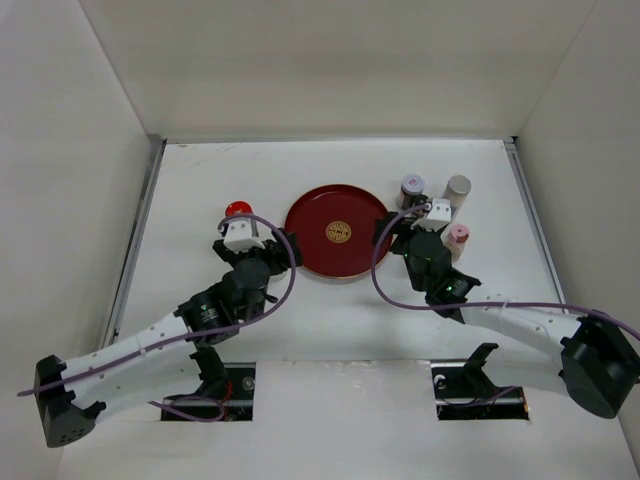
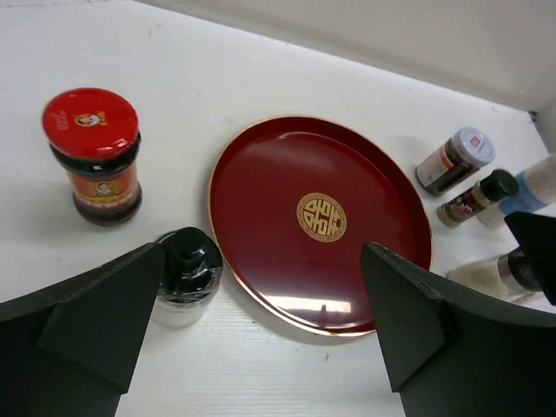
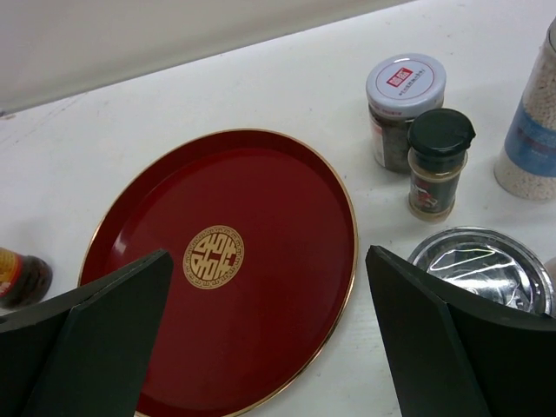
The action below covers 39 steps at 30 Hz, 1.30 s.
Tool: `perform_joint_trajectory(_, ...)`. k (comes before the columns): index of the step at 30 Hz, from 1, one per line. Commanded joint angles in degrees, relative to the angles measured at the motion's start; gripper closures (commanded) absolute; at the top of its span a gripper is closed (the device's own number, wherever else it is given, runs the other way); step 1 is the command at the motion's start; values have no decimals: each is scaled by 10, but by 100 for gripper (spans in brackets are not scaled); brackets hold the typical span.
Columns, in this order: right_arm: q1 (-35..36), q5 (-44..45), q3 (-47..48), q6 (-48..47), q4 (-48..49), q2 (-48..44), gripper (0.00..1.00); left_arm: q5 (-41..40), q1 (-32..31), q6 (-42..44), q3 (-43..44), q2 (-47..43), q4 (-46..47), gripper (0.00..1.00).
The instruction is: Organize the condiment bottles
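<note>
The round red tray (image 1: 318,214) lies mid-table with nothing on it. A red-capped jar (image 1: 238,209) stands to its left. Grey-capped (image 1: 412,186), silver-capped (image 1: 458,186) and pink-capped (image 1: 457,236) bottles stand to its right. My left gripper (image 1: 266,243) is open and empty at the tray's left edge. In the left wrist view a black-capped bottle (image 2: 184,276) stands beside its left finger, near the red-capped jar (image 2: 91,156). My right gripper (image 1: 400,228) is open and empty at the tray's right edge. The right wrist view shows a white-lidded jar (image 3: 404,109), a black-capped shaker (image 3: 439,165) and a silver cap (image 3: 482,265).
A tall clear bottle with a blue label (image 3: 530,139) stands at the far right. White walls enclose the table on the left, back and right. The tray (image 2: 261,191) fills the space between the two grippers.
</note>
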Motion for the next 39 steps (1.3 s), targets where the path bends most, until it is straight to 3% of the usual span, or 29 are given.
perform_joint_trajectory(1,3,-22,0,12,38,3,0,-50,12,2,14,-41,-1,0)
perform_joint_trajectory(8,3,-58,-8,14,59,-4,0,-55,128,57,59,22,-23,0)
perform_joint_trajectory(9,3,-67,-11,14,64,-5,12,-55,145,64,65,29,-22,0)
perform_joint_trajectory(11,3,-84,-11,15,62,-10,61,-37,176,74,70,42,-5,0)
perform_joint_trajectory(12,3,-89,-9,15,57,-12,76,-12,197,86,74,48,8,2)
perform_joint_trajectory(13,3,-92,-5,15,49,-16,82,19,215,96,78,55,19,24)
perform_joint_trajectory(14,3,-93,-3,16,43,-17,83,39,233,98,83,65,28,54)
perform_joint_trajectory(15,3,-92,-2,16,45,-15,80,51,255,96,91,79,29,60)
perform_joint_trajectory(20,3,-104,1,14,51,1,36,91,303,90,146,176,-14,19)
perform_joint_trajectory(23,4,-113,2,15,57,6,18,108,319,93,168,240,-20,13)
perform_joint_trajectory(26,4,-122,3,13,58,12,13,138,337,89,176,292,-12,13)
perform_joint_trajectory(39,5,-133,8,13,59,32,8,185,389,61,162,386,33,15)
